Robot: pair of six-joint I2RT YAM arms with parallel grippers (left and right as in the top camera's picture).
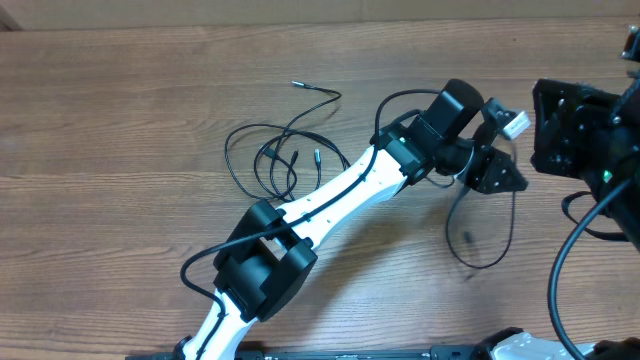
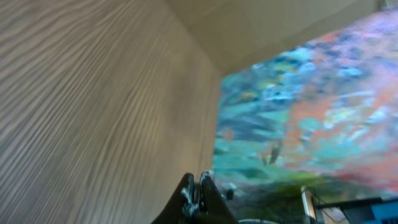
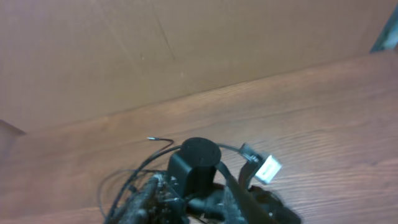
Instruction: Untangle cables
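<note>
A tangle of thin black cables (image 1: 280,160) lies looped on the wooden table left of centre, with silvery plug tips sticking out. One separate cable (image 1: 490,262) forms a loop on the table under my left gripper (image 1: 497,172) and runs up to it. In the left wrist view the left gripper's fingers (image 2: 199,190) are pressed together and point at the wall; the cable itself is not visible there. My right gripper (image 3: 193,208) is open, its fingers spread just in front of the left arm's wrist. The tangle also shows in the right wrist view (image 3: 124,180).
The left arm (image 1: 330,195) stretches diagonally from the front edge across part of the tangle. The right arm's black body (image 1: 585,135) fills the far right. A cardboard wall (image 3: 155,50) stands behind the table. A thick black robot wire (image 1: 560,270) curves at the right.
</note>
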